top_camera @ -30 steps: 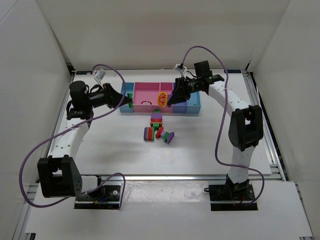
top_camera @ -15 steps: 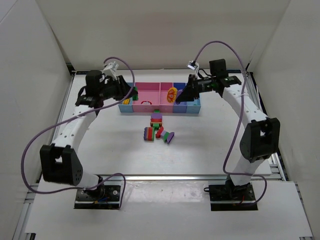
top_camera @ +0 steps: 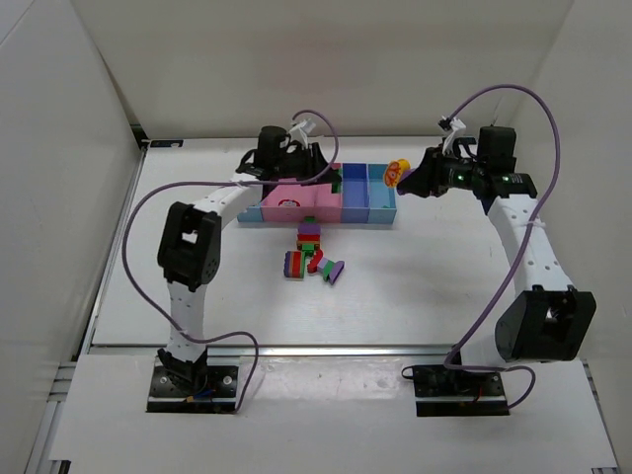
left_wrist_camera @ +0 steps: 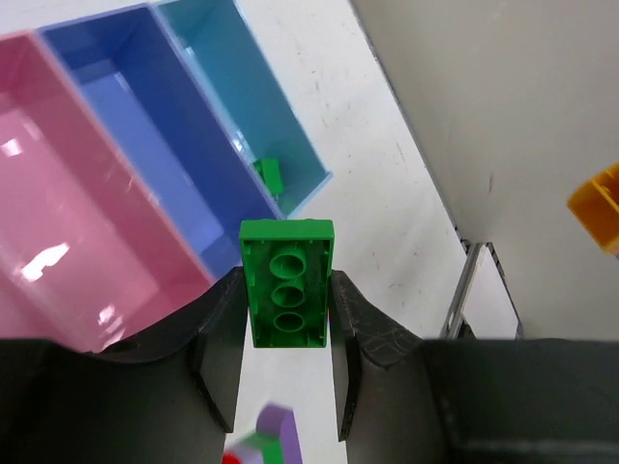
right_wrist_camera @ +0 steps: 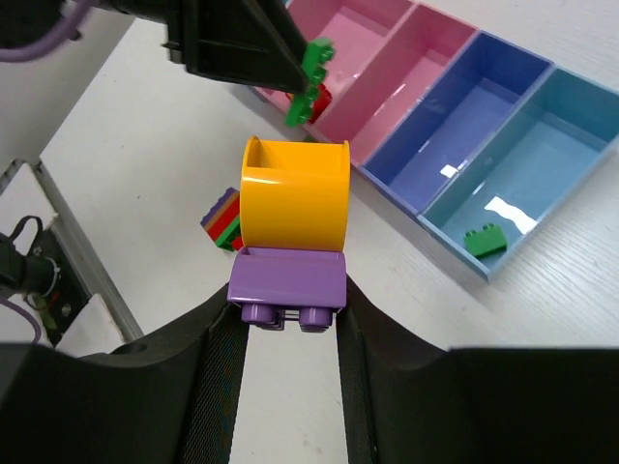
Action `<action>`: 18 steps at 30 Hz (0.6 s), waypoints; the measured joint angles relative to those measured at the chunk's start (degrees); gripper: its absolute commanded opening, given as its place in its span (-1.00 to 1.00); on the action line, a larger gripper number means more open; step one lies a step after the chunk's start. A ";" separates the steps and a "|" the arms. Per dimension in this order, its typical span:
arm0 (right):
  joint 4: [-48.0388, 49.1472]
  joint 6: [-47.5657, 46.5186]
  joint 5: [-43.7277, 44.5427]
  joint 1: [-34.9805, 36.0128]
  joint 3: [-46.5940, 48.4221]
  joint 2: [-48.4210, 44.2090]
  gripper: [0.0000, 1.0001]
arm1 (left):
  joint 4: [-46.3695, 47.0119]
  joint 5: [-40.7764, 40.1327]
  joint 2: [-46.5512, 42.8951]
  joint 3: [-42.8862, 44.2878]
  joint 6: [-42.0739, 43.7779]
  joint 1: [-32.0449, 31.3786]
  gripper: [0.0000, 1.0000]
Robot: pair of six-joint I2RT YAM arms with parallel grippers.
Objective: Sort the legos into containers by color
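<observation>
Two robot arms reach over a white counter (top_camera: 415,286) toward a long shallow tray (top_camera: 365,219) of five compartments: light blue, pink, pink, darker blue, light blue. The left pincer (left_wrist_camera: 287,319) is closed tight on a green brick (left_wrist_camera: 287,280), held above the tray near where the pink and darker blue compartments meet. The right pincer (right_wrist_camera: 287,309) is clamped on a purple brick (right_wrist_camera: 287,280) with a curved orange piece (right_wrist_camera: 293,193) stacked on it, raised by the tray's right end. A small green brick (right_wrist_camera: 484,241) lies in the light blue compartment at that end. A loose pile of bricks (top_camera: 311,252) in red, green and purple sits on the counter just in front of the tray.
</observation>
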 measured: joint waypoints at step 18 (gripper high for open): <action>-0.72 3.32 1.16 -5.51 -2.40 -2.62 -1.00 | 12.02 4.63 23.30 24.02 0.98 -8.87 -0.70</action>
